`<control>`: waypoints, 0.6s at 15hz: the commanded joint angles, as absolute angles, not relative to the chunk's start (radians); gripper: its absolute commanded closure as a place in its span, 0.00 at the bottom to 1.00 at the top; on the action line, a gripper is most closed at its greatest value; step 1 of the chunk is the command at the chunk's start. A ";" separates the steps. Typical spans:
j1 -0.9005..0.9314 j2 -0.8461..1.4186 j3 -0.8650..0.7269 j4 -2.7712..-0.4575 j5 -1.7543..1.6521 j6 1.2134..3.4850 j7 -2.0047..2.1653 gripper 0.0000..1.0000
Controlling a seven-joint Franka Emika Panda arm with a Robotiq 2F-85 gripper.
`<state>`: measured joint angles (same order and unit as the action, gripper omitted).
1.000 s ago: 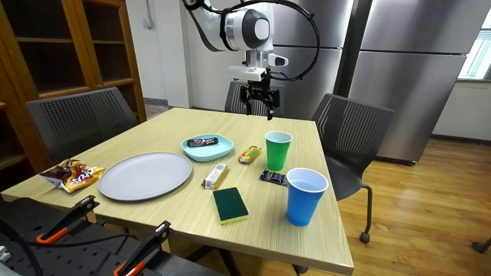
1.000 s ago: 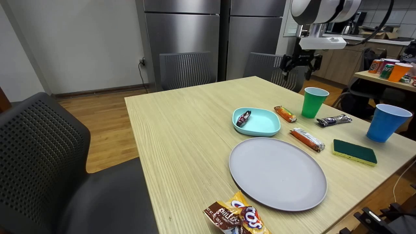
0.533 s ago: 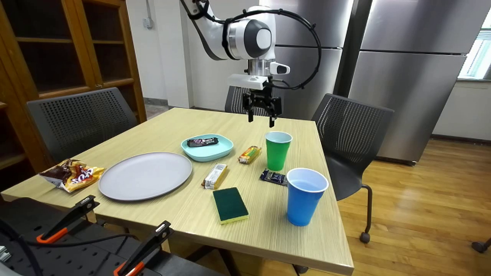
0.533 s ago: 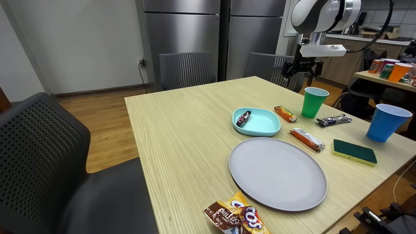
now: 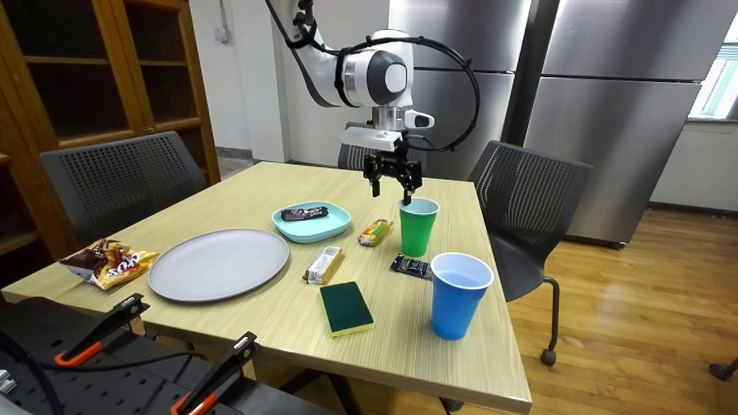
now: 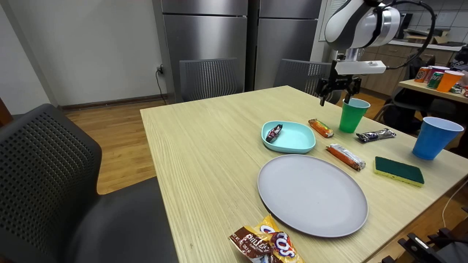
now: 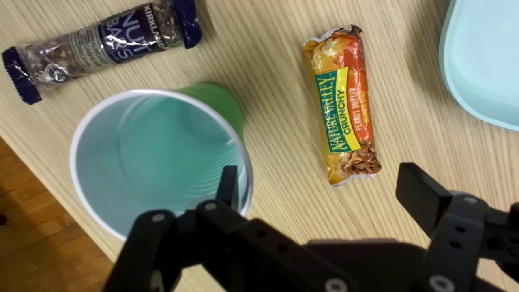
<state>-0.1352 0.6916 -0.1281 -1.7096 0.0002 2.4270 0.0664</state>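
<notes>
The green cup (image 5: 416, 233) stands upright on the table (image 5: 242, 196), a pale surface with fine straight grain; its glossy, tapering wall ends in a rolled white rim. Just beside it, toward the shallow, rounded turquoise dish (image 6: 296, 137), lies the granola bar (image 7: 342, 109) in shiny, creased orange and yellow film. Just beside the green cup too, toward the smooth blue cup (image 5: 461, 302), is the nut bar (image 7: 105, 42), its clear wrapper serrated at the navy ends. Well apart from the green cup lies the gray plate (image 6: 314, 197), flat, round and matte.

The gripper (image 5: 391, 196) hangs with its fingers spread wide and nothing gripped. In the wrist view one finger shows across the green cup's mouth, close to the rim; whether it touches cannot be told. The other stands clear of the green cup, on the granola bar's side.
</notes>
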 commanded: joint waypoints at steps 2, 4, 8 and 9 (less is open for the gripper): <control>-0.144 0.713 -0.127 -1.678 0.008 2.424 0.069 0.00; -0.146 0.715 -0.128 -1.675 0.009 2.424 0.069 0.00; -0.150 0.715 -0.130 -1.673 0.009 2.423 0.068 0.00; -0.152 0.713 -0.129 -1.674 0.011 2.422 0.066 0.25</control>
<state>-0.1399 0.7097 -0.1333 -1.6935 0.0002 2.4270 0.0665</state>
